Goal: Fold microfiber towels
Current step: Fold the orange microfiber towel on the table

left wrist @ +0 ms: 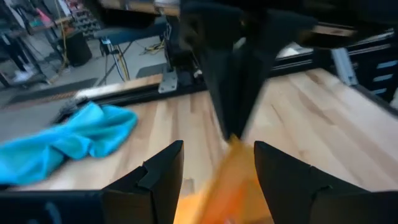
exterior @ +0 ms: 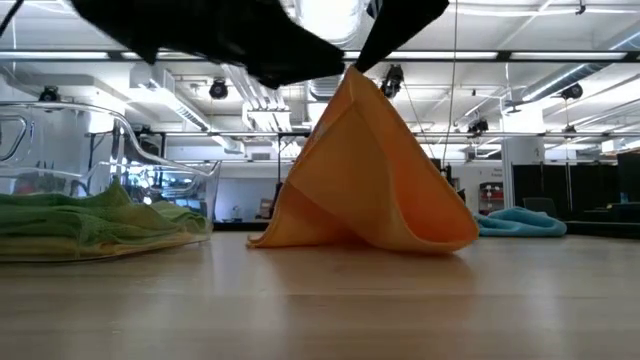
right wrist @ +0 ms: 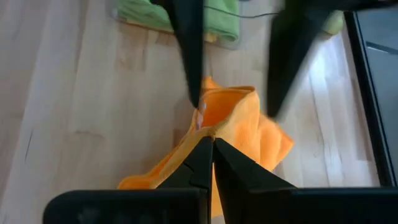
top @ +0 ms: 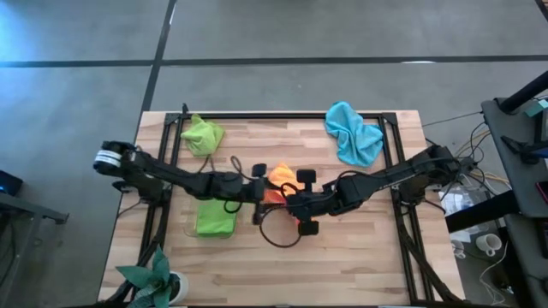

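Orange towel (exterior: 365,175) mid-bench: my right jaws (right wrist: 211,146) pinch its peak, left jaws (left wrist: 217,165) wide beside it; green ones (top: 215,217) folded at 8 o'clock, blue (top: 354,133), lime (top: 202,135) left.

Low view — both grippers cut off above the orange towel (exterior: 365,170).

Bright, even overhead light, ceiling-lamp glare (exterior: 330,15) in the low view, blurred left-wrist picture
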